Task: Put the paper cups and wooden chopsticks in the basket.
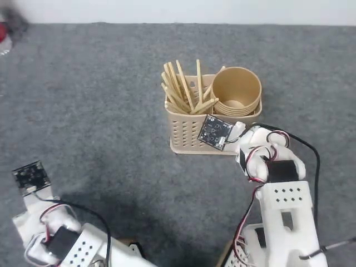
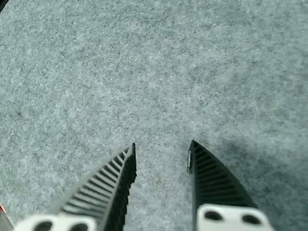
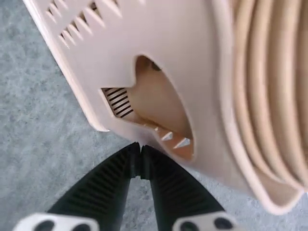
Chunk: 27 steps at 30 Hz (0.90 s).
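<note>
Two arms: the right arm [image 1: 281, 194] stands at 5 o'clock from the basket in the high view, and the left arm [image 1: 55, 239] at 7 o'clock, well apart from it.
Right pincer: the right pincer [image 3: 140, 150] is clenched, its two black ribbed fingers [image 3: 103, 185] meeting at the tips with nothing between them.
Basket to right pincer: the tips sit just outside the near wall of the basket [image 3: 159, 43], beside the cutout [image 3: 149, 103] in that wall. Whether they touch the plastic cannot be told.
Left pincer: the left pincer [image 2: 161, 149] is released, its fingers spread apart and empty over bare grey tabletop [image 2: 144, 72], with none of the task's things near it.
Basket: the beige basket [image 1: 186, 136] has slotted walls and stands upright near the middle of the tabletop [image 1: 83, 100]. It lies at 11 o'clock from the right arm.
Chopsticks: the wooden chopsticks [image 1: 181, 92] stand in a loose bundle in the basket's 9 o'clock compartment. They fan out above the rim, some leaning toward 3 o'clock.
Paper cups: the paper cups [image 1: 236, 89] are nested in one stack, mouth up, in the 3 o'clock compartment. Their rims rise above the basket's edge. In the right wrist view the stacked rims [image 3: 269, 86] show as ridges just inside the wall.
Tabletop: grey, carpet-like cloth covers it all around the basket.
</note>
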Each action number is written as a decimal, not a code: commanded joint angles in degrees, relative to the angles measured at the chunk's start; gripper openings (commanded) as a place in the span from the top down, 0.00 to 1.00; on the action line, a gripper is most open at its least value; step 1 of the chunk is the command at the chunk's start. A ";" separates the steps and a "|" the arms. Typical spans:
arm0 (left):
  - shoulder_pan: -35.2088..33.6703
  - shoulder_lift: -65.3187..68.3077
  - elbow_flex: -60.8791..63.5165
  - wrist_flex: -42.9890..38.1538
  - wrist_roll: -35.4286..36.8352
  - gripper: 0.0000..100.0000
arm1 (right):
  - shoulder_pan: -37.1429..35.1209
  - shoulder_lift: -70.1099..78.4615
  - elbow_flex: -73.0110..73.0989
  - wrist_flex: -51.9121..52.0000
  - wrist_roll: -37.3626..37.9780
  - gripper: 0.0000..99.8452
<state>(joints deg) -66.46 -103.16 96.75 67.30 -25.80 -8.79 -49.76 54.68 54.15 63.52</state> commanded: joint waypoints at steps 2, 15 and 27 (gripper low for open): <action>0.26 -1.05 -0.31 0.18 -0.44 0.83 | 0.13 -0.22 -6.86 6.99 0.35 0.99; 33.14 -1.05 -4.53 -2.55 -0.18 0.83 | -5.58 -23.34 -31.91 37.05 -26.29 0.99; 60.13 -1.05 -22.99 2.02 35.16 0.83 | 0.40 -23.96 -25.67 41.10 -50.37 0.99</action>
<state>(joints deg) -16.26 -103.16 78.46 66.86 -6.55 -8.97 -73.49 28.66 94.86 18.33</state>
